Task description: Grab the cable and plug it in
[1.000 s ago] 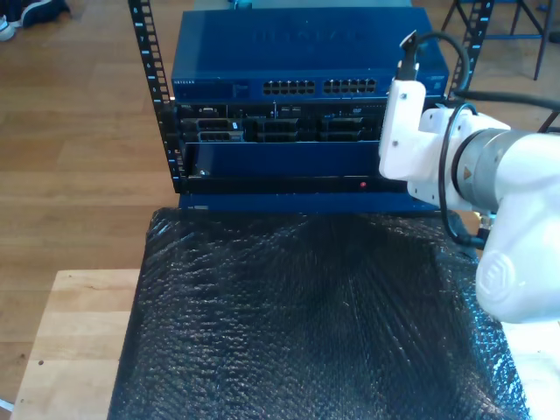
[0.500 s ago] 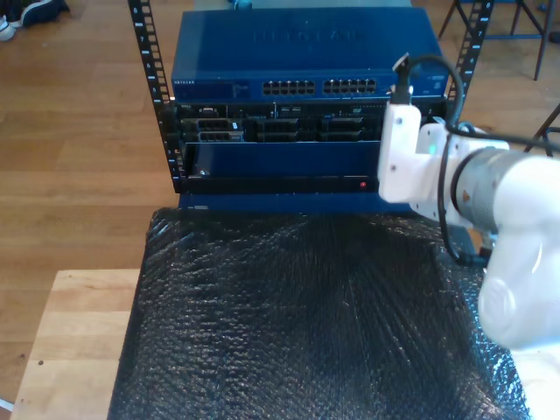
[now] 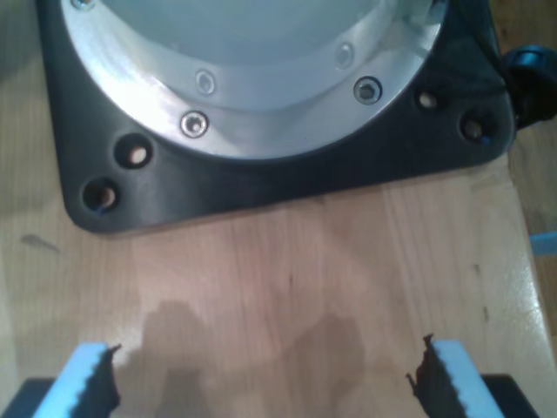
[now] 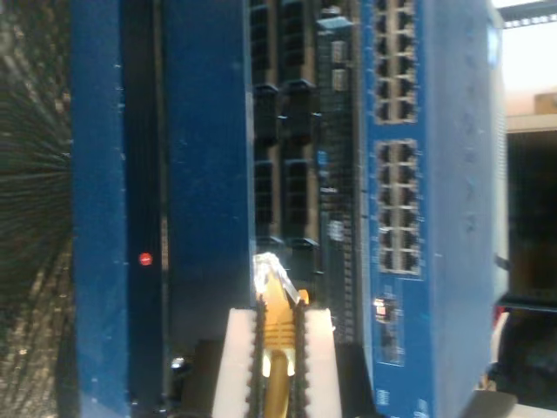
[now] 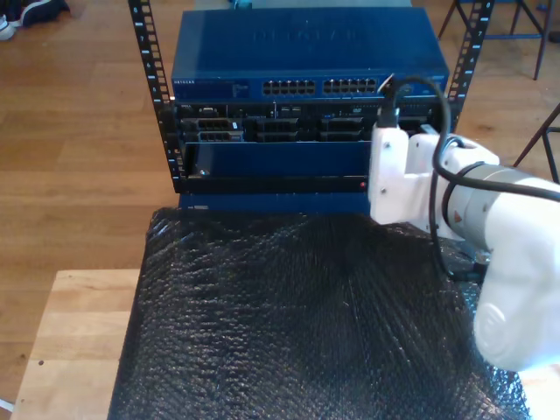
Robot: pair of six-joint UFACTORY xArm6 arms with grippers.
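Observation:
In the second wrist view my second gripper point(image 4: 278, 320) is shut on the pale-yellow cable point(image 4: 278, 335), and the clear plug point(image 4: 271, 274) sticks out past the white pads point(image 4: 237, 348). The plug points at the blue rack front, close to the dark module slots point(image 4: 291, 187) and beside the blue switch point(image 4: 435, 174) with its rows of ports point(image 4: 396, 200). In the exterior view the white second arm point(image 5: 411, 179) stands before the rack point(image 5: 280, 149) at that view's right, its wrist hiding the jaws. My first gripper point(image 3: 270, 370) hangs open over bare wood.
A black bubble-wrap mat point(image 5: 306, 315) covers the wooden table point(image 5: 79, 332) in front of the rack. Perforated rack posts point(image 5: 149, 70) flank the switch point(image 5: 306, 83). A red light point(image 4: 145, 259) glows on the lower panel. A black base plate point(image 3: 261, 183) with a metal ring lies ahead of my first gripper.
The second arm's wrist has moved lower and slightly toward the exterior view's left, from level with the switch's ports to level with the lower rack panels.

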